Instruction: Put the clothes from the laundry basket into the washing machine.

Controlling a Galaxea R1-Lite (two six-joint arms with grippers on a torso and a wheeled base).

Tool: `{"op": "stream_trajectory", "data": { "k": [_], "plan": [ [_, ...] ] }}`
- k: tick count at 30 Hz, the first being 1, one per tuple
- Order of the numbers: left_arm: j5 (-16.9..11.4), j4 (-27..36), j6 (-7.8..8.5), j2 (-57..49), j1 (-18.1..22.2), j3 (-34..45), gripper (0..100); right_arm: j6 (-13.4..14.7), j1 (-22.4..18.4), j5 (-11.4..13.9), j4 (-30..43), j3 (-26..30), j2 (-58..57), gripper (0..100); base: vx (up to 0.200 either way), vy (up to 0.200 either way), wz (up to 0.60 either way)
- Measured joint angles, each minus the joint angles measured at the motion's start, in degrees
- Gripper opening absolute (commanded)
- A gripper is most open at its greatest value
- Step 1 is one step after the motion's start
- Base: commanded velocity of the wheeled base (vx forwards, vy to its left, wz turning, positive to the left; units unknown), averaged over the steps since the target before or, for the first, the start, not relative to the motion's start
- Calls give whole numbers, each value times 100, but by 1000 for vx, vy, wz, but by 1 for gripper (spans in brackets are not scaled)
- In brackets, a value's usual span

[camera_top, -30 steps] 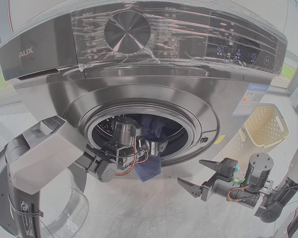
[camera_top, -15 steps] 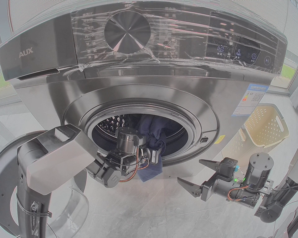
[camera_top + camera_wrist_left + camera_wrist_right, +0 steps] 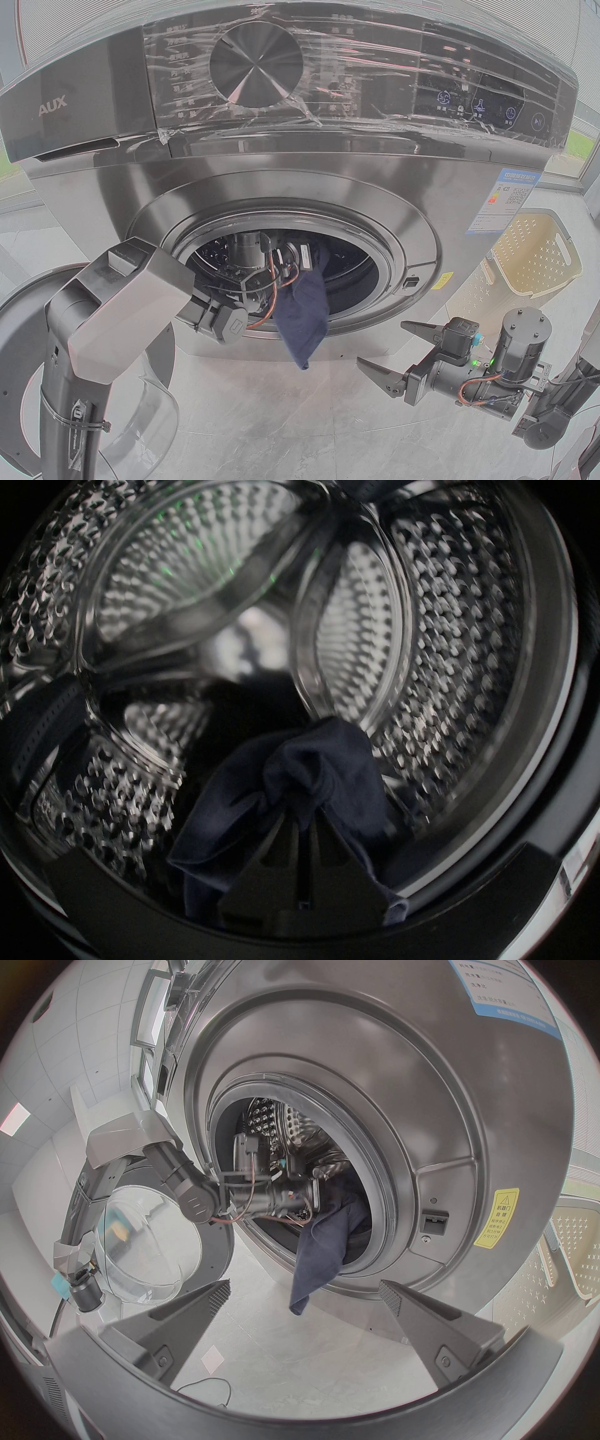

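Navy cloth [image 3: 303,312] sat clamped in the left gripper [image 3: 299,253] at the mouth of the washing machine [image 3: 387,187]. Most of it draped out over the lip, long axis vertical, tail pointing at the floor. Released there, I reckoned, it would slide out. The right gripper [image 3: 381,344] hung with jaws spread, near the laundry basket [image 3: 537,250].

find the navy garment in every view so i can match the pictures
Head view: the navy garment hangs out of the washing machine's door opening, over its lower rim.
Left wrist view: the garment is bunched between the fingers of the left gripper, with the perforated drum behind it.
Right wrist view: the garment drapes over the opening's lower rim.
Shared landmark: the perforated drum, visible in all three.
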Motion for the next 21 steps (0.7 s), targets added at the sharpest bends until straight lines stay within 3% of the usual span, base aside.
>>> {"op": "stream_trajectory", "data": {
  "k": [4, 16, 17, 21],
  "plan": [
    [265, -222, -60, 234, 113, -669, 0, 2, 7, -2, 2, 0, 0, 100, 0, 0, 0],
    [670, -350, -224, 948, 210, -2364, 0, 5, 44, -10, 2, -2, 5, 100, 0, 0, 0],
    [679, -344, -227, 987, 208, -2411, 100, 7, 52, -11, 2, -2, 7, 100, 0, 0, 0],
    [700, -323, -233, 1069, 193, -2293, 100, 10, 72, -13, 0, 0, 13, 100, 0, 0, 0]
  ]
}}
